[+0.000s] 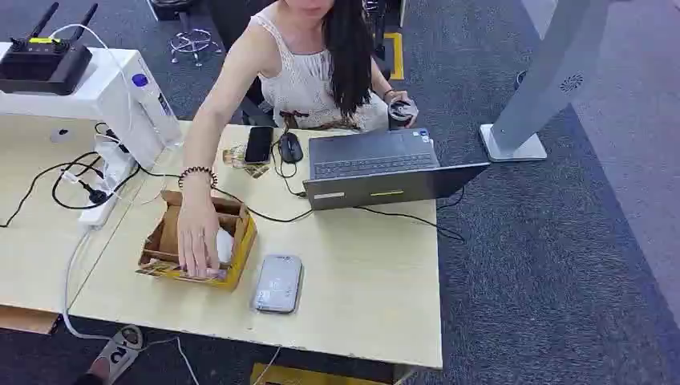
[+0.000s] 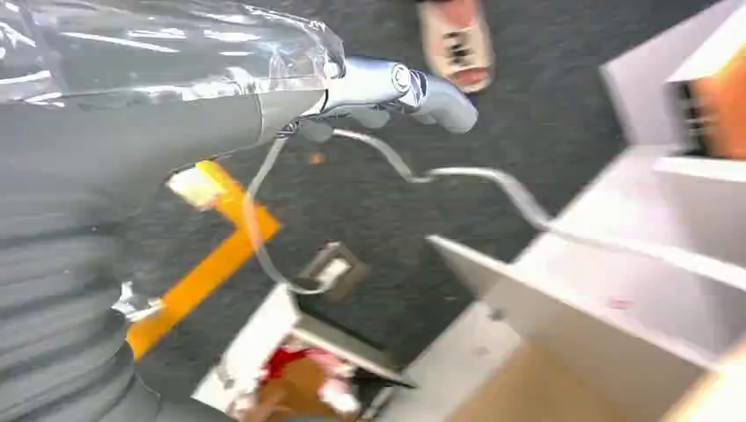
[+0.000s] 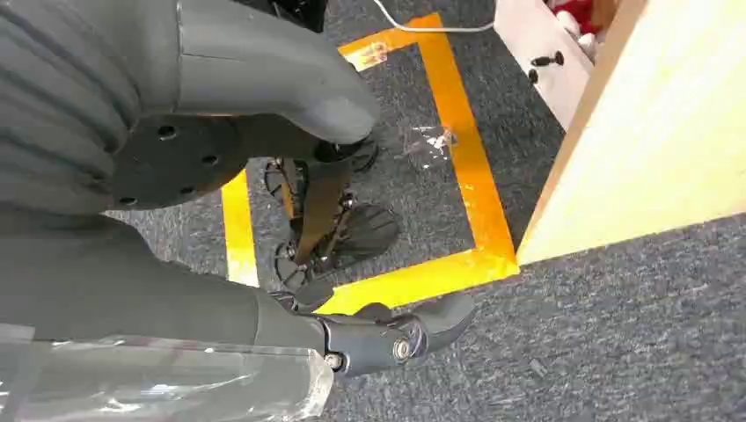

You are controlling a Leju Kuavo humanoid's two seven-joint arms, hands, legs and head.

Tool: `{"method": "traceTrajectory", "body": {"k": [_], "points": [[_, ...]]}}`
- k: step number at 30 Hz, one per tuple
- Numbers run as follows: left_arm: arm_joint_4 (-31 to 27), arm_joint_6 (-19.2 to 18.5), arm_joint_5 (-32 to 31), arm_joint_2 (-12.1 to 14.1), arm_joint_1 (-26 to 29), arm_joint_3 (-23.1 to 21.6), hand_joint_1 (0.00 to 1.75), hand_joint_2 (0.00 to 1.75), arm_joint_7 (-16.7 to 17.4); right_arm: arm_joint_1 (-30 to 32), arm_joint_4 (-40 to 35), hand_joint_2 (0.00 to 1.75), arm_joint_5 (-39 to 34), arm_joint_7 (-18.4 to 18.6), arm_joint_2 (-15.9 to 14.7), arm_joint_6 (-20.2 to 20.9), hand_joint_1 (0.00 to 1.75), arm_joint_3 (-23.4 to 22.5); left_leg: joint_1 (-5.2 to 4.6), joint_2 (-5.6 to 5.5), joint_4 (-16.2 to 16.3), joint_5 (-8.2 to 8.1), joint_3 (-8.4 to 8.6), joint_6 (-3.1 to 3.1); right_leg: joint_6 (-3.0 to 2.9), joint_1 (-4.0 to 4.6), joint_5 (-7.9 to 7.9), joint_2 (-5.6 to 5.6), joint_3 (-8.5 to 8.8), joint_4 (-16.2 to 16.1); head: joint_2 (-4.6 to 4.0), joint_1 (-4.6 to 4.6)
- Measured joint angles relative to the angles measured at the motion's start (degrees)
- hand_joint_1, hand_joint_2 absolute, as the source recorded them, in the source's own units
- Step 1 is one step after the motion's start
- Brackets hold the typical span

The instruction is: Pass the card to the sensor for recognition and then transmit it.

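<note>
A flat grey sensor pad (image 1: 277, 283) lies near the table's front edge. Left of it stands an open cardboard box (image 1: 164, 237) with something white (image 1: 225, 245) inside; I cannot tell whether it is a card. A person's hand (image 1: 196, 239) reaches into the box and rests beside the white thing. My left hand (image 2: 176, 149) hangs low over dark carpet, fingers apart, holding nothing. My right hand (image 3: 220, 176) also hangs beside the table's edge above the floor, thumb and fingers spread with nothing between them.
An open laptop (image 1: 377, 167), a mouse (image 1: 290, 147) and a black phone (image 1: 258, 144) lie at the table's far side before the seated person. A white stand (image 1: 120, 100) with a remote controller and cables occupies the left. Yellow floor tape (image 3: 457, 167) marks the carpet.
</note>
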Motion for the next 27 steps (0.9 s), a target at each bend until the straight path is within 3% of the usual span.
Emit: {"method": "traceTrajectory", "body": {"k": [8, 17, 22, 27], "points": [[-15.8, 1.6, 4.3, -2.5, 3.6, -5.2, 0.0, 1.75, -2.5, -0.2, 0.5, 1.75, -2.4, 0.0, 0.0, -1.8, 0.0, 1.1, 0.0, 0.01, 0.0, 0.0, 0.01, 0.0, 0.0, 0.0, 0.0, 0.01, 0.0, 0.0, 0.0, 0.0], [-34.3, 4.4, 4.6, -4.5, 5.4, -13.3, 0.0, 1.75, -5.7, -0.6, 0.9, 1.75, -4.2, 0.5, 0.2, -3.6, 0.0, 2.4, 0.0, 0.02, 0.0, 0.01, 0.02, 0.0, 0.01, -0.01, 0.01, 0.02, 0.01, 0.0, 0.0, 0.02], [-42.8, 7.3, 0.9, -4.2, 4.7, -18.7, 0.0, 1.75, -7.1, -1.1, 1.0, 1.75, -4.7, 1.0, 0.3, -4.6, 0.0, 3.3, 0.0, 0.01, 0.0, 0.02, 0.03, 0.02, 0.02, -0.01, 0.01, 0.01, 0.0, 0.0, 0.0, 0.0], [-46.0, 11.3, -6.2, -3.0, 1.7, -22.9, 0.0, 1.75, -6.0, -1.5, 1.0, 1.75, -4.6, 1.7, 0.4, -5.2, 0.0, 4.3, 0.0, 0.03, 0.0, 0.03, 0.07, 0.02, 0.01, -0.01, 0.03, 0.04, 0.03, 0.0, 0.0, 0.0]]}}
